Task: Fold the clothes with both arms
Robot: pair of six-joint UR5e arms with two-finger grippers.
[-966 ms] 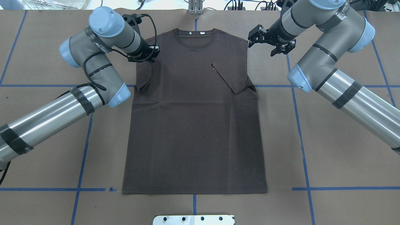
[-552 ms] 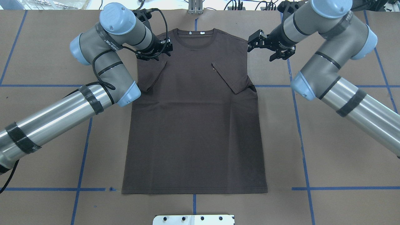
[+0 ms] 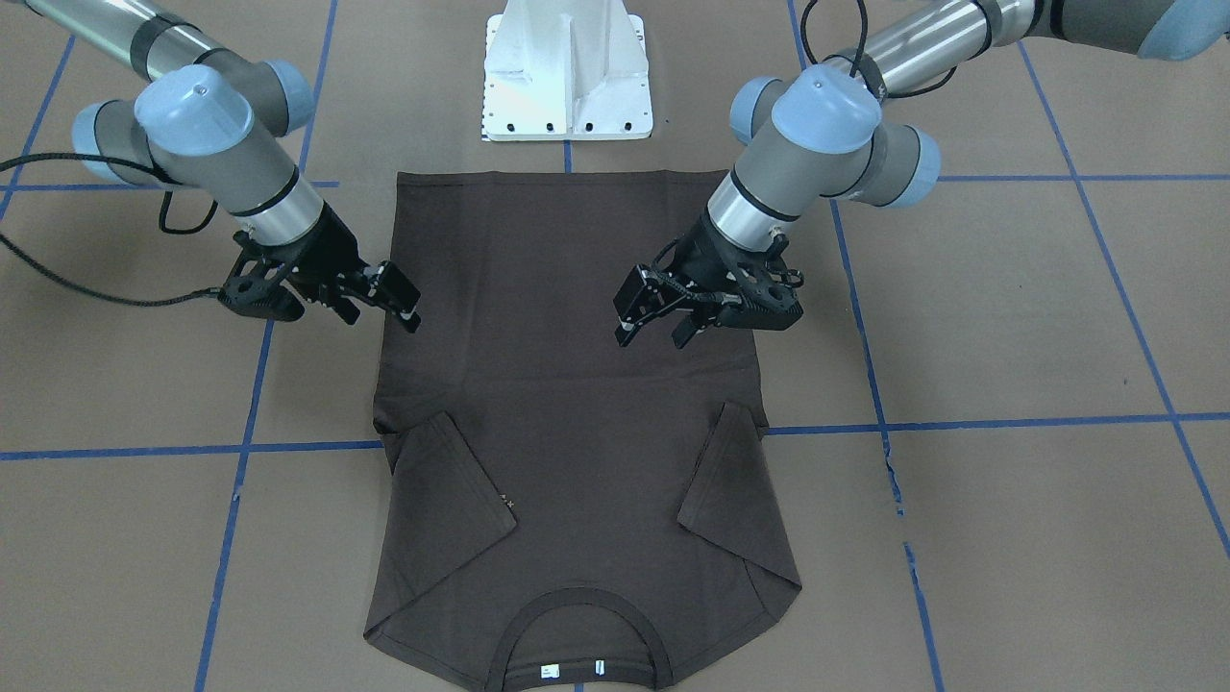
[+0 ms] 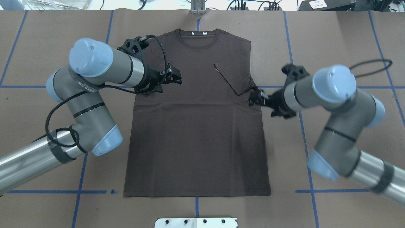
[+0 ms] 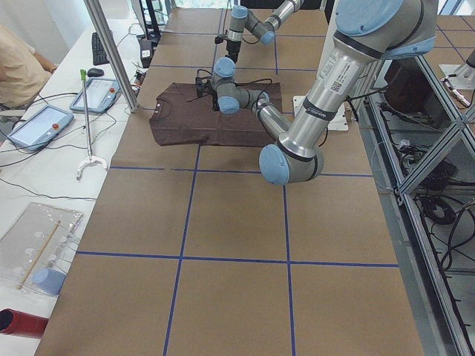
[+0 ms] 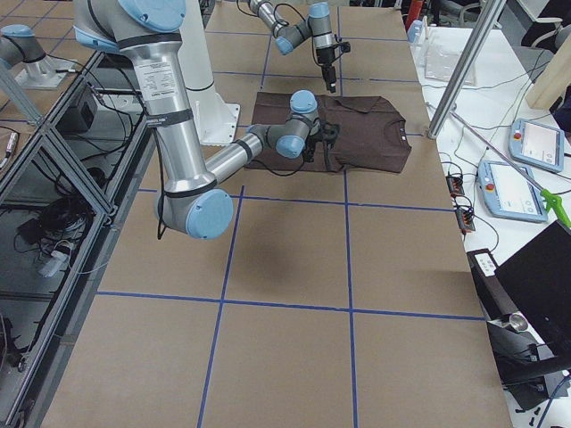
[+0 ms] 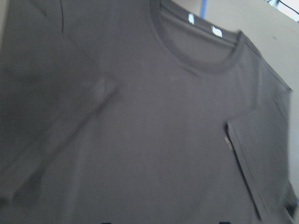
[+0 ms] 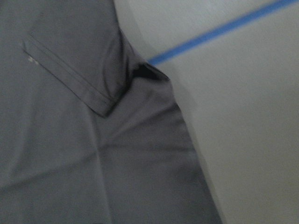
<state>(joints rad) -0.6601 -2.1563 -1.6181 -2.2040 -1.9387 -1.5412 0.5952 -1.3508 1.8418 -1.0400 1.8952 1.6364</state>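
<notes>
T-shirt, dark brown, lies flat in the middle of the surface, front side up, between the two arms.

Surface: brown paper covering, marked into large squares by blue tape lines. White pedestal base stands just past the shirt's hem on the robot's side.

Room: the side views show aluminium framing and cables behind the robot. A white side bench carries teach pendants. A person in a pale top sits at its far end.

Shirt details: the ribbed collar points away from the robot, with white neck tags inside it. Both short sleeves are folded inward onto the chest, right sleeve and left sleeve. Small pale lettering shows at the right sleeve's hem. The bottom hem is straight, with faint creases across the mid body.

Left gripper hovers over the upper left chest, fingers spread, holding nothing. Right gripper is at the shirt's right edge, just below the armpit, fingers apart, nothing between them. It does not touch the cloth.
</notes>
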